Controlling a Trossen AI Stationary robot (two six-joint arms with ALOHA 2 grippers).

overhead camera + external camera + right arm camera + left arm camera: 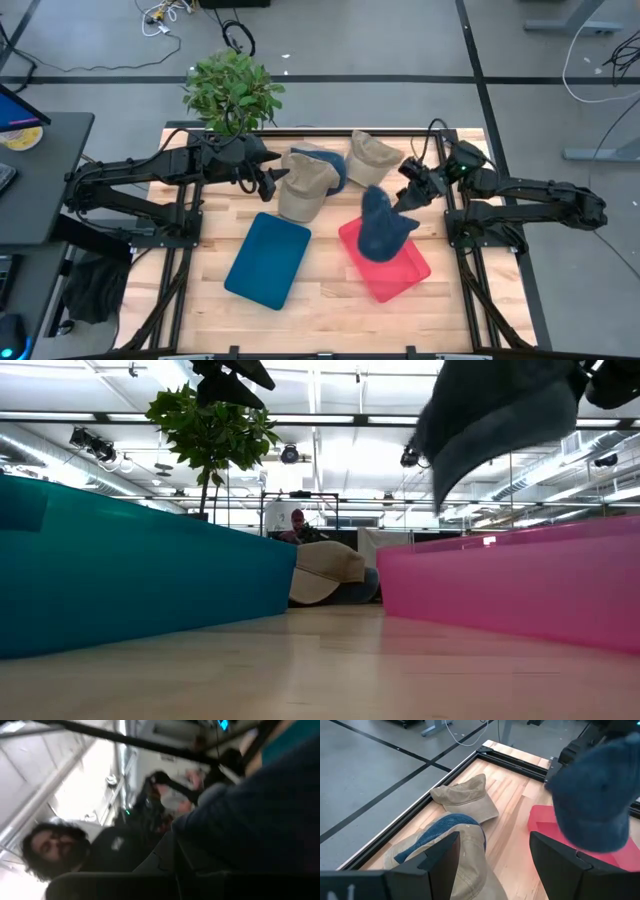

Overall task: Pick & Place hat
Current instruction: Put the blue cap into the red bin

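My right gripper (404, 200) is shut on a dark blue hat (383, 228), which hangs over the red tray (400, 280); in the low view the hat (500, 410) hangs above the tray's wall (520, 580). My left gripper (272, 182) stands open at the far left, just left of a tan hat (305, 188) that lies partly over a blue denim hat (336, 168). A second tan hat (372, 155) lies on the table at the far side. In the left wrist view the open fingers (440, 860) frame the near tan hat (470, 875). My right gripper holds the dark blue hat by its upper edge (398, 208), on the side toward the table's right. The fingers come in about level from the right. The hat hangs below them, lifted clear above the red tray; the gripper itself hides the exact place of contact.
A teal tray (268, 258) lies left of the red one, with bare wood between them and along the near edge. A potted plant (232, 90) stands at the far left corner. A person (297, 525) sits beyond the table.
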